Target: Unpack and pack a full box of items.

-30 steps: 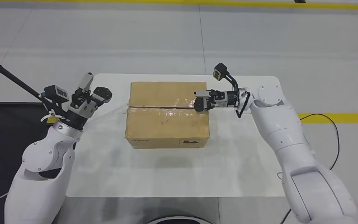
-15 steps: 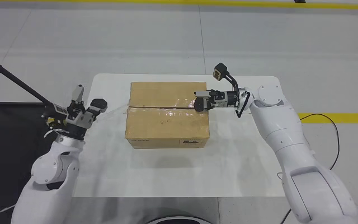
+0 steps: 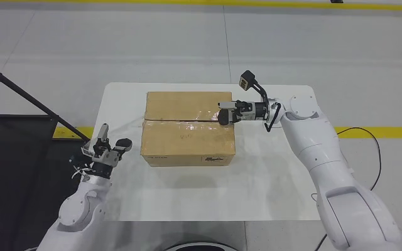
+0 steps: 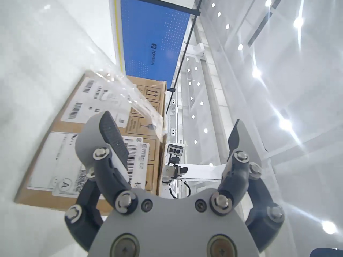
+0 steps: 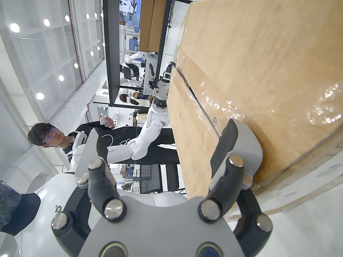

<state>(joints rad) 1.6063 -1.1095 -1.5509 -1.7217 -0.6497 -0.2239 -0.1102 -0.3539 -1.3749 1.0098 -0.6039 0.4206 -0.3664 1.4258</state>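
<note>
Plainly saw left gripper [image 3: 114, 138] released, empty, at left edge of tabletop [image 3: 264, 188]; found right gripper [image 3: 224, 114] released too, at right end of box [image 3: 182, 125]

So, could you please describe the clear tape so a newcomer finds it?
On the white table lies one brown cardboard box. The clear tape runs along the seam between its top flaps, by the right gripper; it is glossy and wrinkled, unlike matte cardboard.

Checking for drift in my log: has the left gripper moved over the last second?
Yes. In the top view, the left gripper has drawn back toward the robot, from beside the box's far half to beside its near half.
</note>
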